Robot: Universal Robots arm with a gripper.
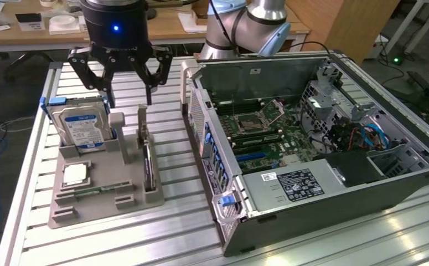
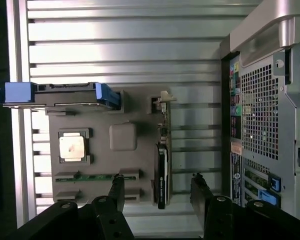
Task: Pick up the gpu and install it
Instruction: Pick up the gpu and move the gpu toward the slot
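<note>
Standing upright at the exterior view's left end of a grey fixture (image 1: 118,185), a blue-labelled hard drive (image 1: 81,124) sat in its slot. A small square silver processor chip (image 1: 75,174) lay flat in a recess nearer the camera. A green memory stick (image 1: 88,192) lay in a groove just beside the chip.

Above the far end of the fixture hung the gripper (image 1: 129,104), its black fingers (image 1: 109,97) spread wide and holding nothing. It was clear of the parts below.

The gpu (image 1: 148,166) stood on its long edge in a narrow slot along the fixture's side on the exterior view's right. Its grey metal bracket was at the far end. It was untouched and not yet lifted. In the wrist view the gpu (image 2: 161,160) lay in line with the gap between the two spread fingers (image 2: 117,187) of the gripper (image 2: 157,179).

Further to the exterior view's right, the computer case (image 1: 212,160) lay on its side on the slatted aluminium table (image 1: 177,233). It was open, with the motherboard exposed.
</note>
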